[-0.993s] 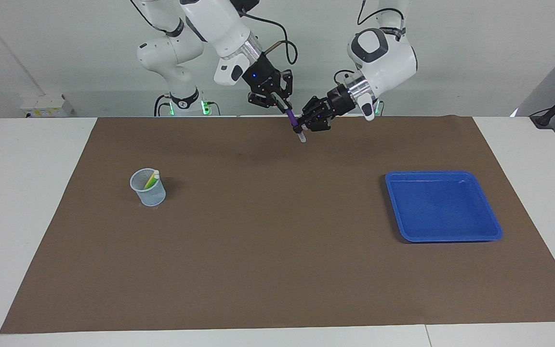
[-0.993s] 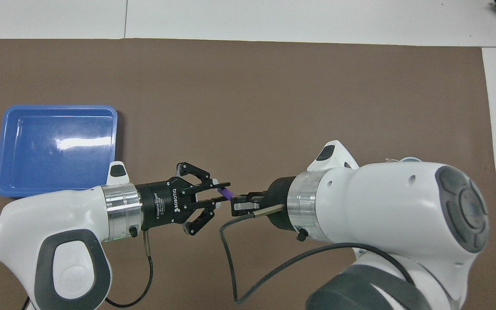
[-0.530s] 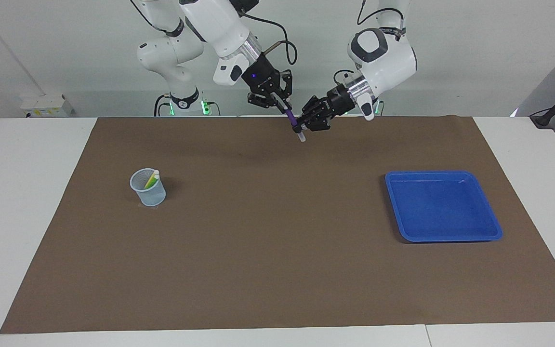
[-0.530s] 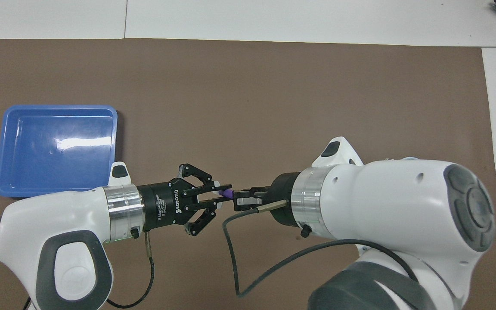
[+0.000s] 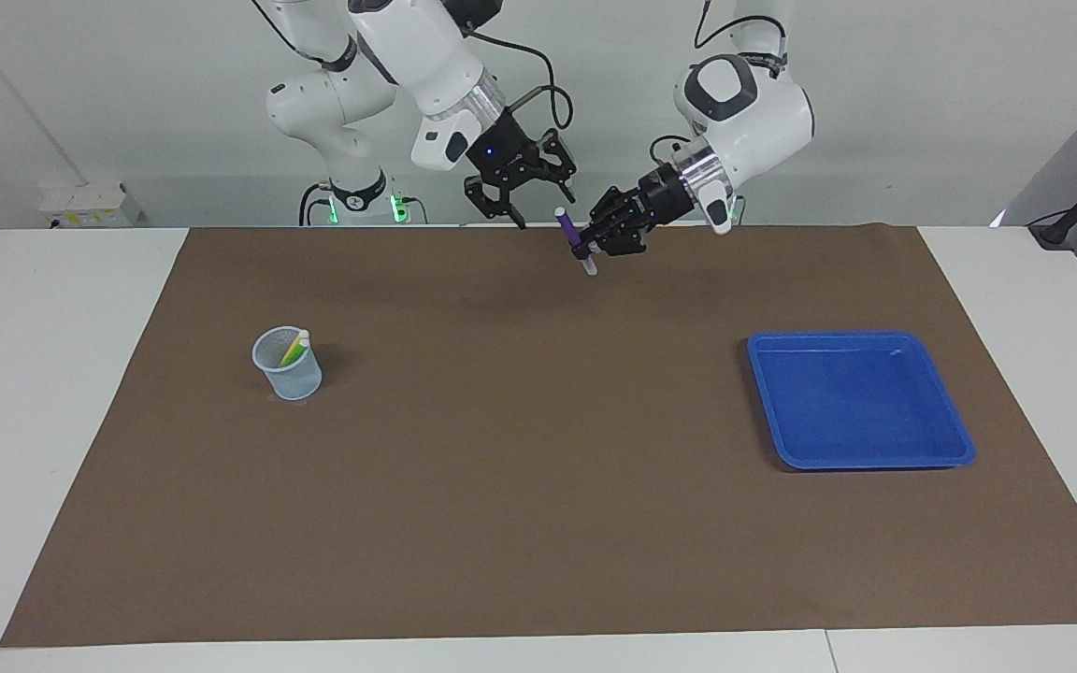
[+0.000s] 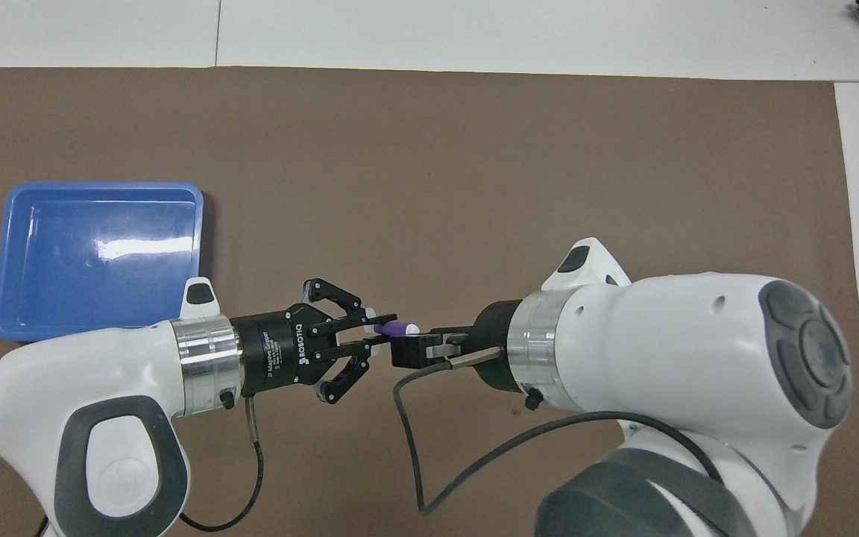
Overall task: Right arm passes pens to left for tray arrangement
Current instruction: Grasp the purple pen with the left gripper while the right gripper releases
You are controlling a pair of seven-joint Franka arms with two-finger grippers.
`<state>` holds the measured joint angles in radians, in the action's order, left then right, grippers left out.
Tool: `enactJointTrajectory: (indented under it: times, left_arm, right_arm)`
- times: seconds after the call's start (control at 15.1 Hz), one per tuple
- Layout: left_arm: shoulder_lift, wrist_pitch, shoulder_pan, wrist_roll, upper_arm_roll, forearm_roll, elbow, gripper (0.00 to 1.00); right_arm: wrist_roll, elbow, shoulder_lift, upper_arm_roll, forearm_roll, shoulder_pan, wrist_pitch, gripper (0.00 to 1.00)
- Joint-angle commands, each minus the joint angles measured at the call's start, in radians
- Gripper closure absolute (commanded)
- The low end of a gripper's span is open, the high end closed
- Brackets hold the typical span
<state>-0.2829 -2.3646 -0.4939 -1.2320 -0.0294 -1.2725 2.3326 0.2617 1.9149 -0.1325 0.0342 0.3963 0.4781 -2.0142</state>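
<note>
We see the right gripper [image 5: 538, 207] has just let go, jaws spread; the left gripper [image 5: 592, 245] at its three o'clock now clamps the purple pen [image 5: 571, 232] alone.

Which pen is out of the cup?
The purple pen, held in the air by the left gripper; the green and yellow pens stand in the mesh cup.

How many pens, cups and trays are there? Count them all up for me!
Pens: 3, the purple pen in the left gripper, the green pen and the yellow pen in the mesh cup
Cups: 1
Trays: 1, the blue tray
Total: 5
</note>
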Motion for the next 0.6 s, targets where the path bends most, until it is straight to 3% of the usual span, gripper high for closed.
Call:
enactJointTrajectory:
  times: [0.0,0.2,0.53]
  left_arm:
    - [-0.006,0.011,-0.003,0.049,0.008,0.025,0.001,1.00]
    - [-0.010,0.153,0.066,0.098,0.009,0.140,-0.009,1.00]
    - [0.007,0.517,0.294,0.216,0.009,0.271,-0.104,1.00]
  right_arm:
    - [-0.115,0.021,-0.022,0.004,-0.103,-0.048,0.060,0.00]
    - [-0.208,0.022,-0.027,0.004,-0.215,-0.091,0.127,0.00]
    - [-0.384,0.093,-0.055,0.004,-0.237,-0.206,0.146,0.00]
